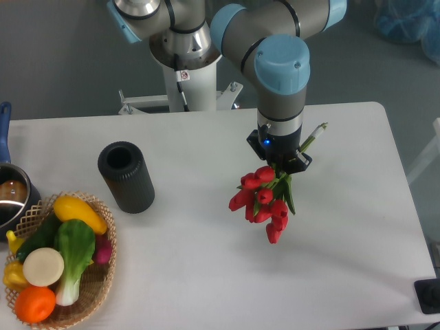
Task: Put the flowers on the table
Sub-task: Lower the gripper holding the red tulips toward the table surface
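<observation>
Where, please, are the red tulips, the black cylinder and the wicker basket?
red tulips (pixel 263 201), fixed camera, on the red buds.
black cylinder (pixel 128 180), fixed camera, on its ribbed side.
wicker basket (pixel 110 240), fixed camera, on its right rim.

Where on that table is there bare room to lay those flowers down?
Bare white table lies between the basket and the flowers, and right of the flowers toward the table's right edge. The claw holds the stems. The left side is crowded: black cylinder, basket, pot.
</observation>
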